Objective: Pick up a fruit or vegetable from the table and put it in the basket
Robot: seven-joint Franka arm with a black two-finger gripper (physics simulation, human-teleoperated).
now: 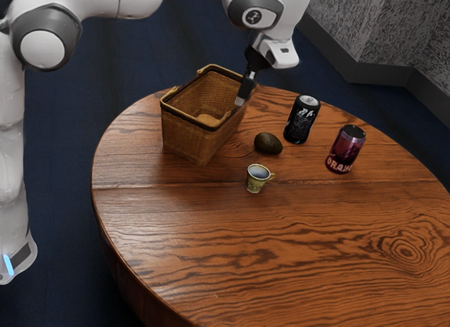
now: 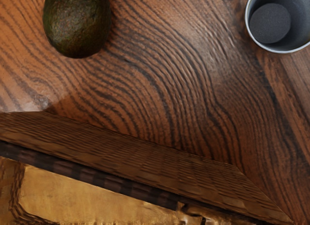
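In the exterior view my gripper [image 1: 240, 100] points down at the basket's rim, on the side facing the avocado; the view does not settle whether it is over the opening or just outside. The wicker basket [image 1: 191, 139] stands upright on the table. A dark avocado [image 1: 268, 143] lies on the wood beside it, apart from my gripper. In the wrist view the avocado [image 2: 76, 24] rests on the table, a short gap from the woven wall of the basket [image 2: 131, 159], whose tan inside partly shows.
A small patterned cup [image 1: 256, 184] stands near the avocado, its opening up; the wrist view has the cup [image 2: 271, 22] too. Beyond the avocado stand a black can [image 1: 301, 123] and a purple-red can [image 1: 344, 151] on the round wooden table [image 1: 281, 257].
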